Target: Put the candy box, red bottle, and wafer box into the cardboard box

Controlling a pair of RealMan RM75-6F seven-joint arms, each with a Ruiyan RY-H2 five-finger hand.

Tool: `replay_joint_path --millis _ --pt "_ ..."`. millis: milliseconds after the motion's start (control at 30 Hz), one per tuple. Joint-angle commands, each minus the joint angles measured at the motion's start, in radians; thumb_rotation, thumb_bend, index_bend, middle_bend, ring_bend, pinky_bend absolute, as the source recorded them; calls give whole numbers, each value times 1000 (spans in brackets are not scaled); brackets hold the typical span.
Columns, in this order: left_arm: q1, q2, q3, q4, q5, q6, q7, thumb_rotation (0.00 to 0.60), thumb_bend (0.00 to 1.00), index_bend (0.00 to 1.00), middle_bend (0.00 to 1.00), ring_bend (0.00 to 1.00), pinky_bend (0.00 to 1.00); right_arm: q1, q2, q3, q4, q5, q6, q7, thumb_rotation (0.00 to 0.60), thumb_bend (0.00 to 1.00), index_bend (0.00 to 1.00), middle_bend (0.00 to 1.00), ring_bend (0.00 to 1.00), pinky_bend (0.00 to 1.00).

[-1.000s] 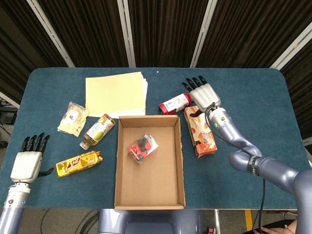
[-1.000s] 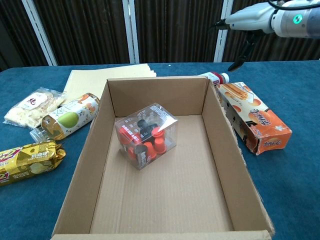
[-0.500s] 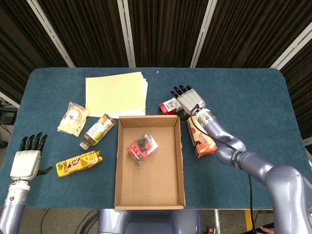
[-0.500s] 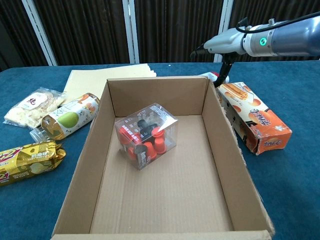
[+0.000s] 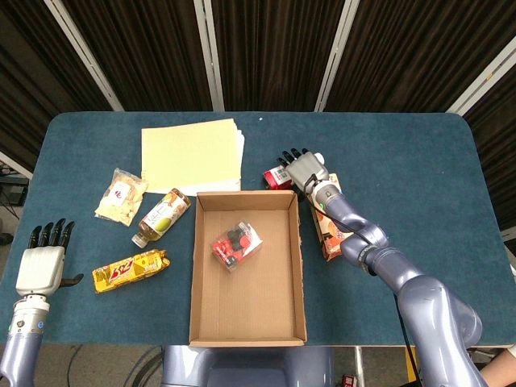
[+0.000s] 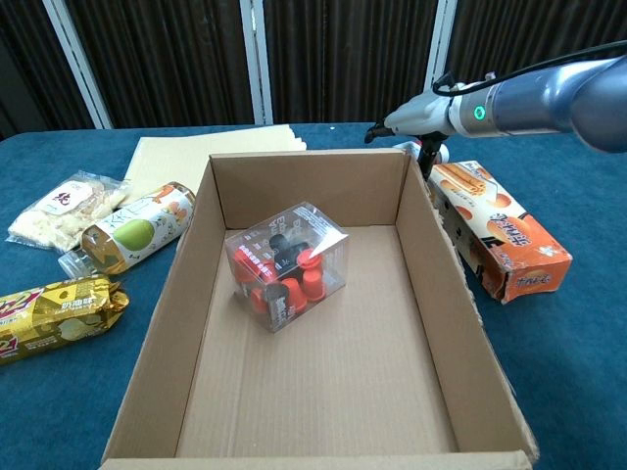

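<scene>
Head view: red bottle (image 5: 278,175), white label, lying at 12 o'clock of cardboard box (image 5: 300,266); right hand (image 5: 304,168) over it, grasp unclear. Left hand (image 5: 43,266) spread, empty. Blue table (image 5: 419,185); dark slatted wall.

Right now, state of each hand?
Left hand: open, fingers apart, holding nothing, at the table's near left edge.
Right hand: over the red bottle; cannot tell whether it grips it.

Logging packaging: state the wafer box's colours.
Orange and cream wafer box, clearest in the chest view.
</scene>
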Motion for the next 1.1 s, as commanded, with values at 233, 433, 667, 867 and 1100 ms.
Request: replay_joint_path --millis 233,433,667,867,1100 --pt "-4 -3 -4 7 -13 1 2 537 0 0 0 0 0 29 -63 -14 93 -64 -37 73 600 218 0 0 40 208" --pt "-6 -6 -5 12 -22 -3 5 530 0 0 0 0 0 38 -96 -27 140 -89 -56 89 600 258 33 4 51 226" --pt "-8 -9 -5 9 -29 4 15 538 0 0 0 0 0 35 -145 -52 229 -136 -44 115 600 331 454 292 315 503" --pt "-6 -2 -1 -4 -20 15 14 536 0 0 0 0 0 5 -165 -83 276 -189 48 130 600 337 707 499 532 704" --pt "-1 9 7 -21 -7 23 3 534 0 0 0 0 0 -10 -128 -87 247 -218 143 170 600 336 756 539 583 748"
